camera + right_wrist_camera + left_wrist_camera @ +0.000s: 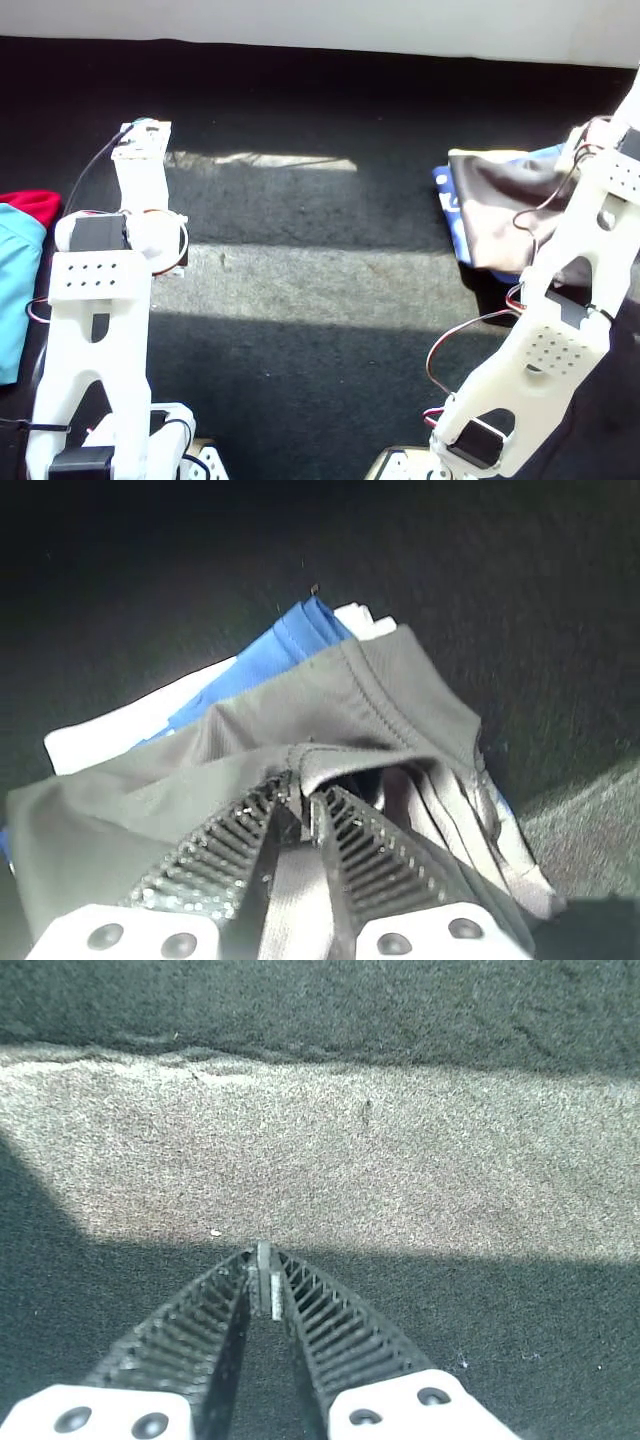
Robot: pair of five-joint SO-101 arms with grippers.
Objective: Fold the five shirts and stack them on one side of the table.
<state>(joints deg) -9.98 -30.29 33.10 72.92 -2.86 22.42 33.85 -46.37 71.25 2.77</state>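
R gripper (pixel 303 815) pinched grey shirt (pixel 330 700) atop stack (pixel 447 192) at 3 o'clock; L gripper (pixel 263 1282) pressed together, empty. Judged stacking; next needed clean release.

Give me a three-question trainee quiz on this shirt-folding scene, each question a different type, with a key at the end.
1. True or false: the left tool grips a shirt.
2. Which shirt is the right tool shut on? A. the grey shirt B. an orange shirt C. a purple shirt
3. Fill in: on the left tool's side of the high view, a red shirt lies next to a ____ shirt.

Key
1. False: it is shut on nothing.
2. A.
3. Teal: the teal shirt.
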